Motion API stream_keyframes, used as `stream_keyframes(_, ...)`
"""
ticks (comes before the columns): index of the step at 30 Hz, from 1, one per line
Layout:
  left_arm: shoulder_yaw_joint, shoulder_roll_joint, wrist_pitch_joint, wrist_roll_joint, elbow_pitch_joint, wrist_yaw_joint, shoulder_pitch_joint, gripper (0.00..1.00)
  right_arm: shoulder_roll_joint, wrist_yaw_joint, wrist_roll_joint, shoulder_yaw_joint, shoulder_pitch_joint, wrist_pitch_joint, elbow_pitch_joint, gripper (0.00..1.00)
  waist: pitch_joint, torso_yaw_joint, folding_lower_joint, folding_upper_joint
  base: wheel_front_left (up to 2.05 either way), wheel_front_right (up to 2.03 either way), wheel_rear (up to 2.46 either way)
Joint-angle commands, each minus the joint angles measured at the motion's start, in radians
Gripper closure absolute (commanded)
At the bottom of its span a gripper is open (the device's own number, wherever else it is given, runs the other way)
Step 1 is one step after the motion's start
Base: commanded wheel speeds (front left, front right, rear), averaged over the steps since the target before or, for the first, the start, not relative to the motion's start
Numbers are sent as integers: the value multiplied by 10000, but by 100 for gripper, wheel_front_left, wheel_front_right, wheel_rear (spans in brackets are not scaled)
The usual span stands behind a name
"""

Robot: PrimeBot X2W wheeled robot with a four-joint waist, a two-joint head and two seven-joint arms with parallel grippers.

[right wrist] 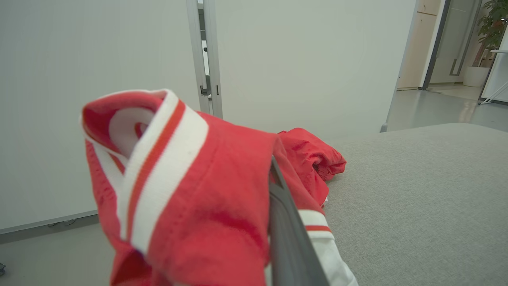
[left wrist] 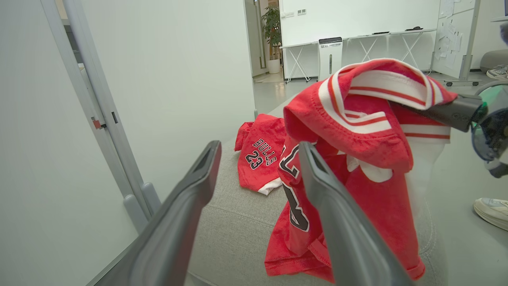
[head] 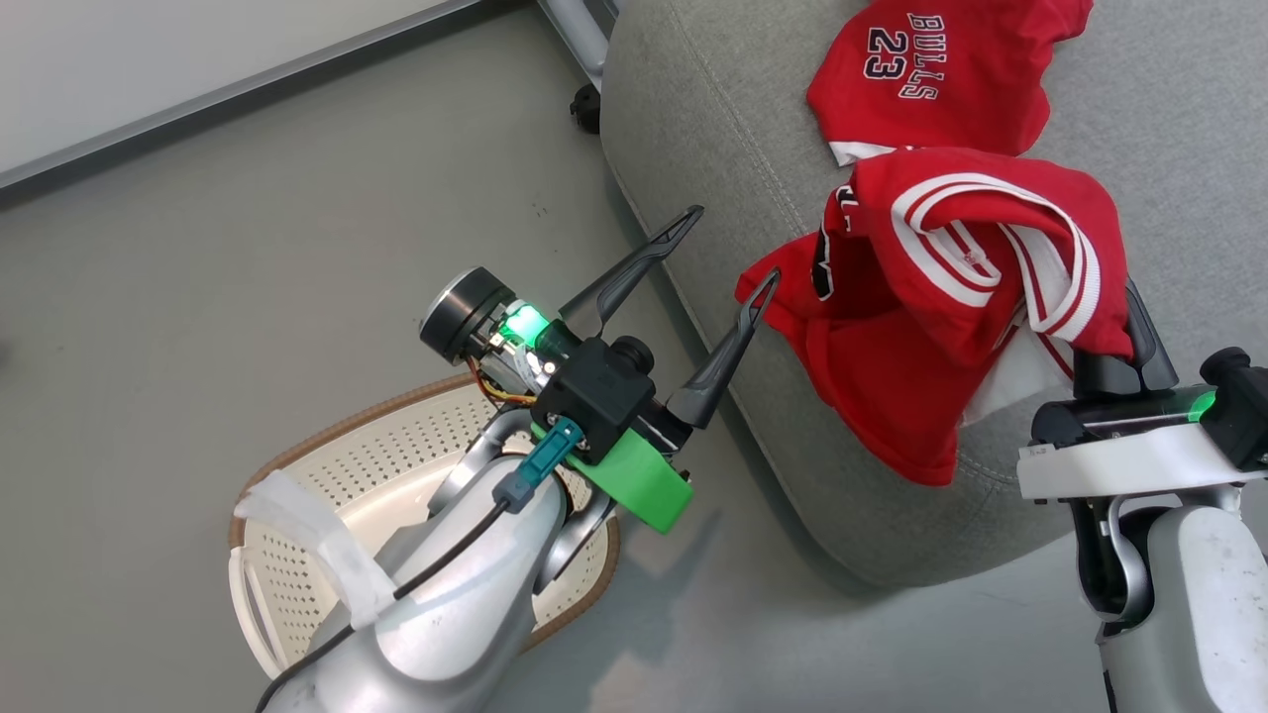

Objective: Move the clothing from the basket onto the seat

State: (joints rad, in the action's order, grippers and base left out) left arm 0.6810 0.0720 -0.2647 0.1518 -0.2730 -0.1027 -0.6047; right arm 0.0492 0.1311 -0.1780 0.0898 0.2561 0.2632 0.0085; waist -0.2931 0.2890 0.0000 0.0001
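A red T-shirt (head: 931,79) lettered "BULLS 23" lies crumpled on the grey seat (head: 713,119). My right gripper (head: 1129,307) is shut on the red jersey (head: 941,317) with striped trim. The jersey hangs from the gripper over the seat's near edge, and its lower part rests on the cushion. In the right wrist view the jersey (right wrist: 198,198) drapes over one dark finger (right wrist: 285,230). My left gripper (head: 735,244) is open and holds nothing, just left of the jersey, one fingertip near the hem. The cream basket (head: 396,465) sits on the floor, partly hidden by my left arm.
Grey floor runs left of the seat. A white partition with a metal post and a black caster (head: 584,104) stands behind the seat's far corner. A person's shoe (left wrist: 492,210) shows on the floor in the left wrist view.
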Motion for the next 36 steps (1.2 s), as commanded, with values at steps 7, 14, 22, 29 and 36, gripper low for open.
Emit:
stream_keyframes(7, -100, 113, 8, -120, -15, -63, 108, 0, 24, -7, -159, 94, 95, 22, -44, 100, -132, 47, 0, -1, 0, 0, 0)
stream_keyframes(14, -121, 164, 8, -193, -33, -94, -117, 0, 26, -7, -12, 320, 1262, 22, -256, 100, -527, 5, 0, -1, 0, 0, 0)
stream_keyframes(22, 51, 159, 8, -289, -88, -135, -582, 0, 25, -7, 385, 1107, 3584, 22, -297, 100, -1571, -320, 0, -1, 0, 0, 0)
stream_keyframes(29, 149, 211, 8, -392, -108, -184, -1014, 0, 414, -7, 692, 2038, 5717, 22, -46, 100, -2536, -657, 0, -1, 0, 0, 0)
stream_keyframes(36, 257, 178, 9, -474, -70, -190, -1339, 0, 1655, -7, 667, 2858, 7770, 22, 942, 100, -3296, -946, 0, -1, 0, 0, 0)
